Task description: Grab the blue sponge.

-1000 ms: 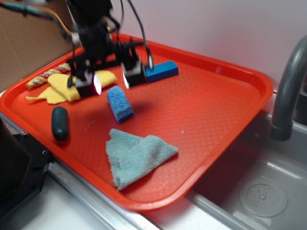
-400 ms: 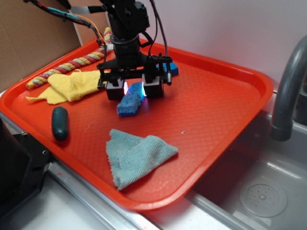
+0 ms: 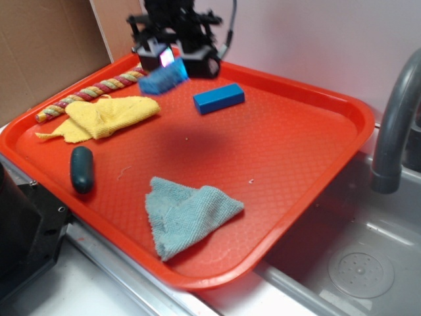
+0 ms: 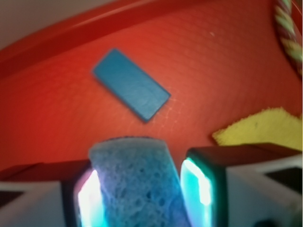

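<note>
Black robot gripper (image 3: 168, 59) with glowing pads: clamped on the small light-blue porous rectangular sponge (image 3: 162, 79), now raised clear above the far left part of the orange plastic tray (image 3: 316, 158); 0.4 s ago the pair sat low at the tray floor, the sponge tilted on it. Wrist view: sponge (image 4: 135, 182) pinched between both lit pads, its lower end cut off by the frame edge. Smooth darker blue rectangular block (image 3: 218, 98): flat on tray, unmoved. Yellow cloth (image 3: 99, 118), twisted multicoloured rope (image 3: 92, 92), dark green oval object (image 3: 82, 168), teal-grey fuzzy cloth (image 3: 187, 212): positions unchanged. Arm above gripper cut off at the top edge. Gripper and sponge motion-blurred. No legible writing or labels.
</note>
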`<state>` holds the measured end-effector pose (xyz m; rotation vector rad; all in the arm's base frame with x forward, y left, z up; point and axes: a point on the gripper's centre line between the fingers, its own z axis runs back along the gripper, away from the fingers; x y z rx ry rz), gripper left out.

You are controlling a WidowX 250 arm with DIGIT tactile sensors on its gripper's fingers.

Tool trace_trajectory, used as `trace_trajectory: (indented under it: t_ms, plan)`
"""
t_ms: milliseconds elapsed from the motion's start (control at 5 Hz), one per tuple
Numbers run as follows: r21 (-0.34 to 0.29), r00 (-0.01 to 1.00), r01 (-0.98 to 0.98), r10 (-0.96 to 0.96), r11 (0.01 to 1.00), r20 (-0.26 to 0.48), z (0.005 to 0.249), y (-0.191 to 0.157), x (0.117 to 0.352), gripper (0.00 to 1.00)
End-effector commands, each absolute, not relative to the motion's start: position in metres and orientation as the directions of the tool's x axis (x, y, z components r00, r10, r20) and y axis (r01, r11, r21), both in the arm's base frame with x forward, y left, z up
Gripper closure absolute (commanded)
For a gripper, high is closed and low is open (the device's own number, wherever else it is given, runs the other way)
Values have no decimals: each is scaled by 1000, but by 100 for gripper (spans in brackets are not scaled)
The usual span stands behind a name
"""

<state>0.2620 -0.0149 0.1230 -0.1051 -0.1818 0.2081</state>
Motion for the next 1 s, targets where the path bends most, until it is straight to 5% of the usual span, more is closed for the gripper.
trace_trajectory:
  t_ms: [0,400,800]
  plan:
    - [-177,939,-160,205,971,276,227,-22,265,100]
    - [-219,960,-161,204,962,194,215,-42,255,100]
    - [-157,971,-204,220,966,93,191,-69,230,100]
